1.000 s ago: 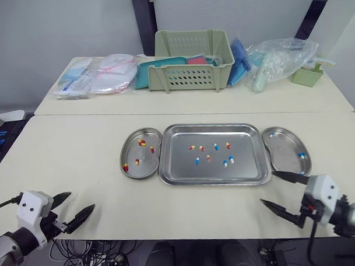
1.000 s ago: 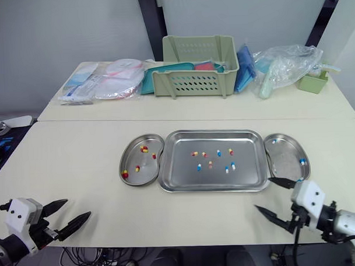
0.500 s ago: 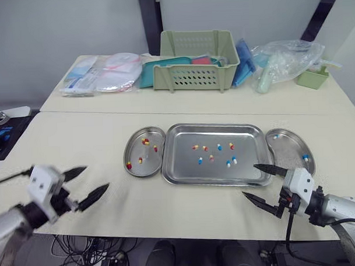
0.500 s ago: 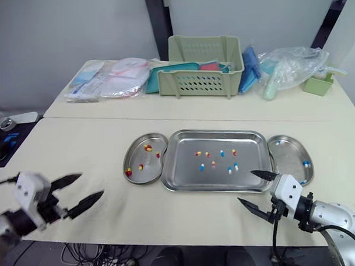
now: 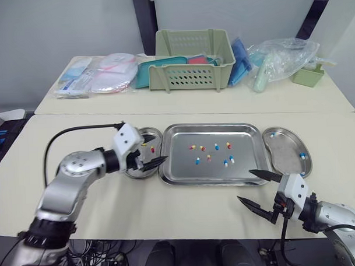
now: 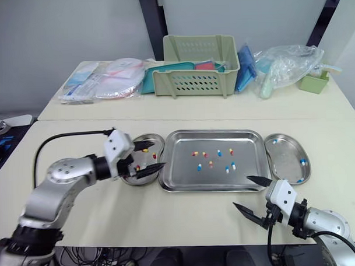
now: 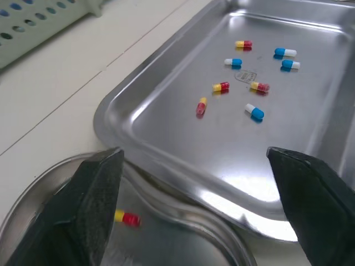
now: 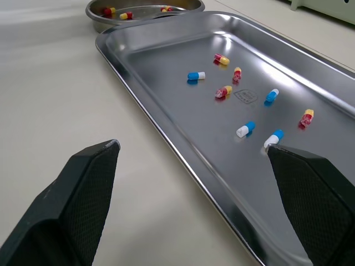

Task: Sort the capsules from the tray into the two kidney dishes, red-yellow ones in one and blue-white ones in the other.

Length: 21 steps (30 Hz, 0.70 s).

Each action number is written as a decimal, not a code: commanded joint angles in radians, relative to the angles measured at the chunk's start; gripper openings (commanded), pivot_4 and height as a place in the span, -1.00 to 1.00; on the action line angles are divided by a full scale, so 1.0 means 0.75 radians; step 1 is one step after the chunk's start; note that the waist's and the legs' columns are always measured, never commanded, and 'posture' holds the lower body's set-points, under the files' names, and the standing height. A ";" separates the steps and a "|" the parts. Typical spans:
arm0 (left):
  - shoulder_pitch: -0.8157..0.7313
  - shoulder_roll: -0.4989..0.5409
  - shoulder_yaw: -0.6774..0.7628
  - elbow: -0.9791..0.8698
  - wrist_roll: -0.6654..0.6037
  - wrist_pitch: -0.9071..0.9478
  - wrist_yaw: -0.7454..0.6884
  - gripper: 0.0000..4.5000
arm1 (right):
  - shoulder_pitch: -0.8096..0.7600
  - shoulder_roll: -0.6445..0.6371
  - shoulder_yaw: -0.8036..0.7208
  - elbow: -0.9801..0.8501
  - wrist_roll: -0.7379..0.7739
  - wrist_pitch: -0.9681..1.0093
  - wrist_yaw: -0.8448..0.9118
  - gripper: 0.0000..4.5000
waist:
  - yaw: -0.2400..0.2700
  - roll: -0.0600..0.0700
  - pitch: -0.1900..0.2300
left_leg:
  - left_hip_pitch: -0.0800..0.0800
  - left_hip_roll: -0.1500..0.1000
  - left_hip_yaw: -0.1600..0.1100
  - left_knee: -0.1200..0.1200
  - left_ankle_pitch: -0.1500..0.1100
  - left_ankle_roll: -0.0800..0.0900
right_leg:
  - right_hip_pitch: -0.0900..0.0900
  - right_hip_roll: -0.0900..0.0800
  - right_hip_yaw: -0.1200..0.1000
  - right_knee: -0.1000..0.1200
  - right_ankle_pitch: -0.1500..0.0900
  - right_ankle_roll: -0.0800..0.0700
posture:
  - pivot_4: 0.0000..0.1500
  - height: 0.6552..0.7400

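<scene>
Left wrist view: four red-yellow capsules (image 7: 221, 86) and four blue-white capsules (image 7: 254, 112) are counted in the tray (image 7: 183, 133). Both grippers are spread wide and empty: left gripper (image 5: 157, 149) over the left kidney dish (image 7: 177, 238), right gripper (image 5: 244, 185) over open bench (image 5: 186, 208) at the tray's near edge.

Our left arm (image 5: 78, 169) bends at the elbow and stretches forward and inward, and we see the left gripper (image 5: 156, 149) with fingers spread wide. The right gripper (image 5: 244, 185) sits low, fingers likewise parted, pointing inward; the right forearm (image 5: 336, 214) seems nearly level.
</scene>
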 commanded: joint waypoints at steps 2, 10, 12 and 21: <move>-0.177 -0.070 -0.144 0.169 0.118 -0.079 -0.062 0.14 | 0.014 0.012 0.000 -0.043 0.019 -0.030 -0.018 1.00 | -0.003 0.000 0.000 | 0.000 0.000 0.000 0.000 0.000 0.000 | 0.000 0.000 0.000 0.000 0.000 0.000 | 1.00 1.00; -0.498 -0.259 -0.326 0.601 0.287 -0.212 -0.173 0.14 | 0.070 0.037 0.011 -0.074 0.007 -0.046 -0.059 1.00 | 0.000 0.000 0.000 | -0.005 -0.001 -0.002 0.007 0.000 0.000 | -0.001 0.000 -0.002 0.000 0.000 0.000 | 1.00 1.00; -0.543 -0.296 -0.350 0.683 0.325 -0.232 -0.179 0.14 | 0.082 0.039 0.018 -0.083 0.003 -0.049 -0.070 1.00 | -0.002 0.000 0.000 | -0.005 -0.001 -0.002 0.007 0.000 0.000 | -0.001 0.000 -0.002 0.001 0.000 0.000 | 1.00 1.00; -0.680 -0.416 -0.376 1.012 0.432 -0.361 -0.227 0.14 | 0.123 0.043 0.031 -0.130 0.003 -0.036 -0.115 1.00 | -0.001 0.000 0.000 | -0.007 -0.002 -0.005 0.009 0.000 0.000 | -0.001 0.000 -0.004 0.001 0.000 0.000 | 1.00 1.00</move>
